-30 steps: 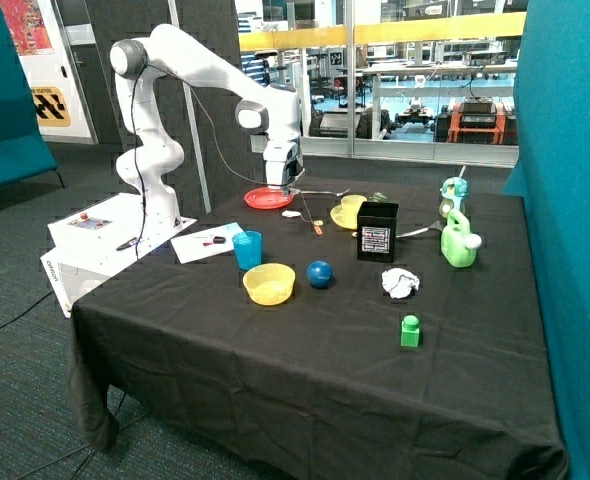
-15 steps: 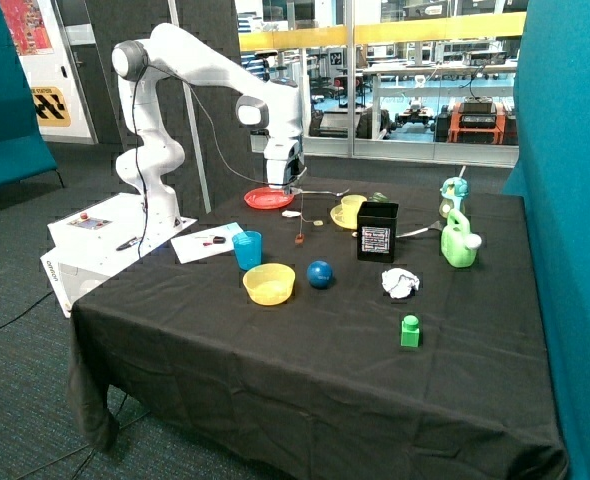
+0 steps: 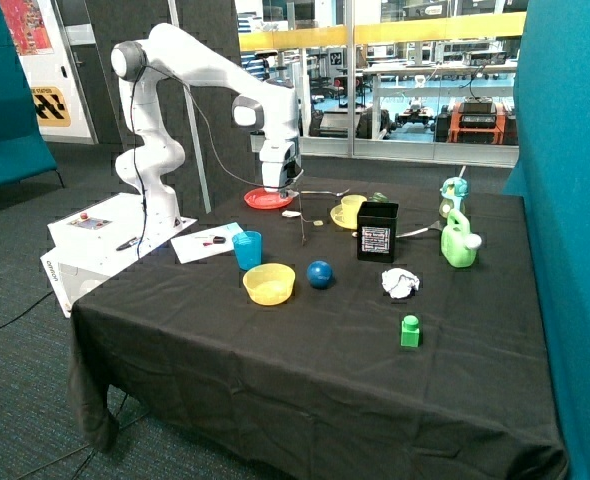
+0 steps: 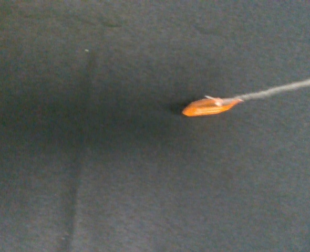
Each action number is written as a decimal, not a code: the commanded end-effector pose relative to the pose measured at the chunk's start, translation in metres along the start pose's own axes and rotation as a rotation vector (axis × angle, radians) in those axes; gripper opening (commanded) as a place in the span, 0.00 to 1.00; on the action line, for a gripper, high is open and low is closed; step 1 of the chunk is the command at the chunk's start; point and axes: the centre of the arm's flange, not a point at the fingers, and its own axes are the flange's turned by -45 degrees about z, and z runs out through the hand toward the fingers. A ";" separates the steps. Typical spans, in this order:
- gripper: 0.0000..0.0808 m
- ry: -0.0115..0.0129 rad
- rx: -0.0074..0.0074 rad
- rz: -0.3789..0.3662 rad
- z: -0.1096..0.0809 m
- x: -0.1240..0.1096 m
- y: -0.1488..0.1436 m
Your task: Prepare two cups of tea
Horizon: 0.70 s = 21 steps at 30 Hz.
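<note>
Neither cup has tea yet, we judge: our pincer (image 3: 287, 192) pinches a tea bag (image 3: 291, 213) over the tabletop (image 3: 305, 360), between blue tumbler (image 3: 247, 249) and far yellow cup (image 3: 352, 209)

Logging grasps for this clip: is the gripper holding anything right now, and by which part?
The gripper appears to hold a tea bag; its string hangs down with the tag dangling. The exact hold point is hidden.

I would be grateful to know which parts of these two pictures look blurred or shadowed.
Wrist view: the small orange paper tag and its thin string are soft, with a dark shadow on the black tablecloth beside the tag. Outside view: the tabletop things are evenly lit, and the background glass shows bright reflections.
</note>
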 end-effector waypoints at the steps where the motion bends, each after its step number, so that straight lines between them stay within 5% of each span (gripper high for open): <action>1: 0.00 0.0001 -0.0008 0.009 -0.002 -0.007 0.021; 21: 0.00 0.0001 -0.0008 0.057 0.006 -0.038 0.072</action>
